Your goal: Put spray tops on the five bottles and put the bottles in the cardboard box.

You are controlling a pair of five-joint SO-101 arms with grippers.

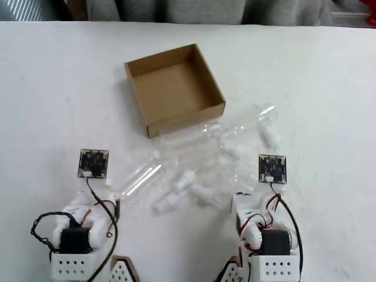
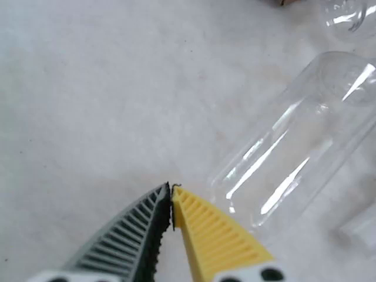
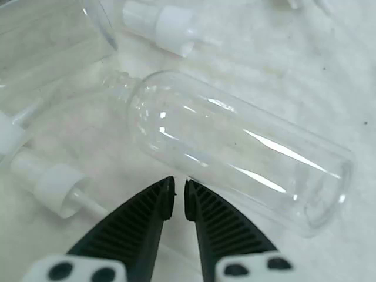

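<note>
Evidently at step one, none capped or boxed: left gripper [image 2: 171, 191] pressed together just beside a clear, uncapped bottle [image 2: 294, 153] lying flat. Loose white spray tops [image 1: 176, 197] and more transparent bottles scattered just in front of the cardboard box [image 1: 187, 120]; right gripper [image 3: 179, 183] slightly open, near another bottle [image 3: 235, 147]. Next, probably: spread one gripper, pinch a bottle, seat a top with the other.

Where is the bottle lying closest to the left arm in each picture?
High view: the bottle lies slanted on the table, right beside the left arm.
Left wrist view: the same bottle, close beside the shut left tool.
Right wrist view: another bottle lies before the right tool.
Shared landmark: the white table.
</note>
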